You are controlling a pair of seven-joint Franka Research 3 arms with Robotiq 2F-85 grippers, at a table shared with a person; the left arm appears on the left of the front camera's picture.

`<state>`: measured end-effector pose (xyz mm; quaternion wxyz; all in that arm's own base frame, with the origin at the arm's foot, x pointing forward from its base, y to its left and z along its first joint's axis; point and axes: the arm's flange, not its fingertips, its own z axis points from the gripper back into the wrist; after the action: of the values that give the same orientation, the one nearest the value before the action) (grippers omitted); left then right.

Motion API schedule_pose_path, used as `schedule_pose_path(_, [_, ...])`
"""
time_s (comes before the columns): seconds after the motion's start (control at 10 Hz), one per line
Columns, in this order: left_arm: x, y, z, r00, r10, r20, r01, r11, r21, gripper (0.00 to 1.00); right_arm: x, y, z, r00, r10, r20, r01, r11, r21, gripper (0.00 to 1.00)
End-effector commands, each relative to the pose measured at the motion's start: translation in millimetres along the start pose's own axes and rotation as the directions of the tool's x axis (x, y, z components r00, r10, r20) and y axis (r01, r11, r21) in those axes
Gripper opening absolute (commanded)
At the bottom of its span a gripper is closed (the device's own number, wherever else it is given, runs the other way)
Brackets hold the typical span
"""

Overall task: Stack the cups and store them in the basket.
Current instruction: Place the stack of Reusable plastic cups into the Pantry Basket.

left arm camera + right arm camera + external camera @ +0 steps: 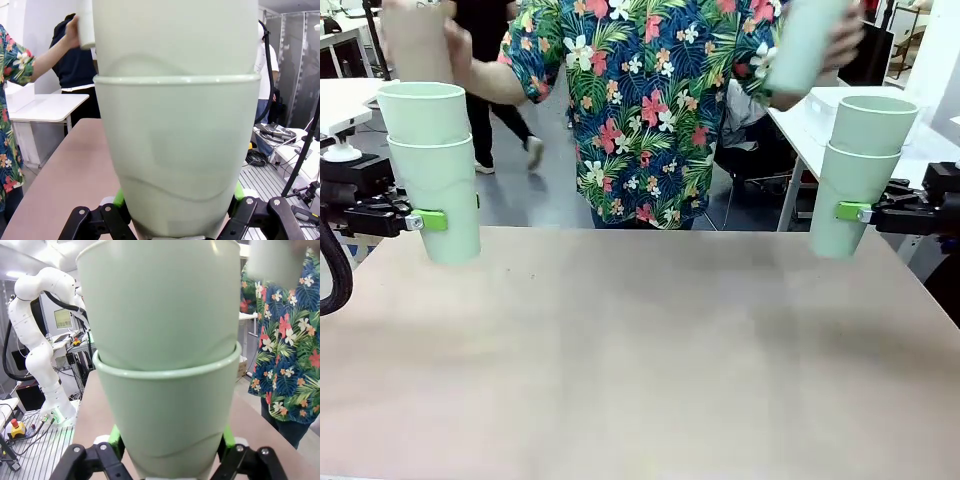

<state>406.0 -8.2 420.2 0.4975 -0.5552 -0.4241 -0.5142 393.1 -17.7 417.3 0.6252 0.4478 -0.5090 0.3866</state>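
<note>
The left gripper clamps a nested pair of mint cups upright above the bench at nine o'clock. The right gripper clasps a second pair at three o'clock. Mouths face up, apparently so the person at twelve o'clock can drop in the tan cup and another mint cup (both blurred, held above the stacks).
</note>
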Motion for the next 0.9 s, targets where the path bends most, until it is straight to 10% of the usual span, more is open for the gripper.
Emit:
schedule_pose_path(0.0, [3.9, -1.4, -0.2, 1.0, -0.007, 0.004, 0.007, 1.0, -0.003, 0.84, 3.6, -2.2, 0.2, 1.0, 0.011, -0.003, -0.011, 1.0, 0.001, 0.87])
schedule_pose_path(0.8, [3.9, -1.4, -0.2, 1.0, -0.007, 0.004, 0.007, 1.0, -0.003, 0.84, 3.6, -2.2, 0.2, 1.0, 0.011, -0.003, -0.011, 1.0, 0.001, 0.87])
